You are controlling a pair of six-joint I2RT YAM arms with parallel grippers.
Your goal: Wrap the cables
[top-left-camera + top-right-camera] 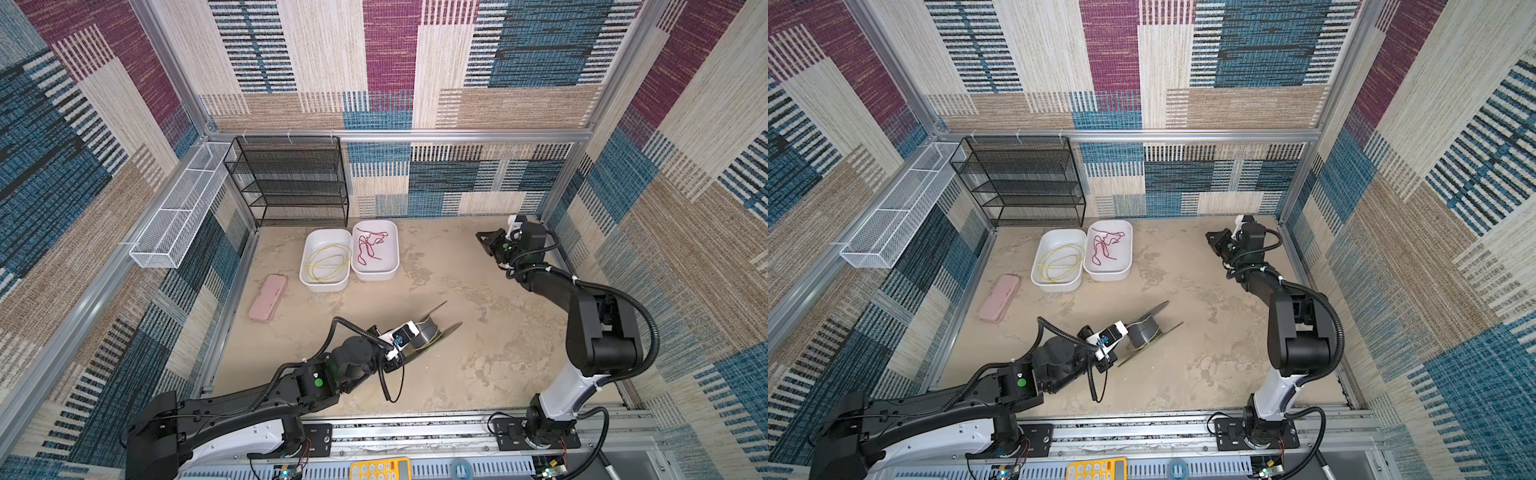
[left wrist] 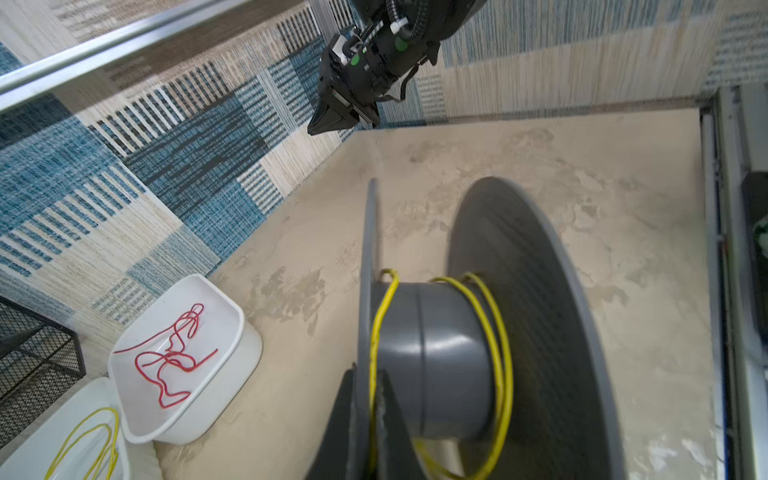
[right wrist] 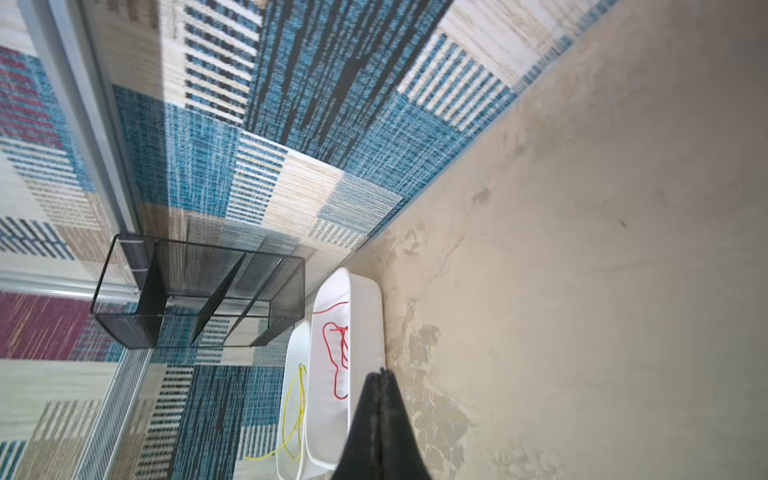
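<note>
The cables are thin yellow wire. One lies in loose loops (image 1: 328,264) (image 1: 1061,262) in the left white tub (image 1: 324,287). Another (image 2: 496,332) is wound a few turns round the hub of a grey spool (image 1: 428,330) (image 1: 1144,332) that hangs tilted in the air over mid-floor. My left gripper (image 2: 370,374) (image 1: 415,336) is shut on the spool's thin near flange, and a yellow strand runs between the flange and one finger. Raised at the far right near the back wall, my right gripper (image 1: 482,237) (image 1: 1212,237) (image 3: 381,372) is shut with nothing in it.
A red cord (image 1: 370,245) lies in the right white tub (image 1: 376,276). A pink case (image 1: 268,298) rests by the left wall. A black mesh rack (image 1: 291,183) stands at the back left, beside a white mesh basket (image 1: 178,216) fixed to the left wall.
</note>
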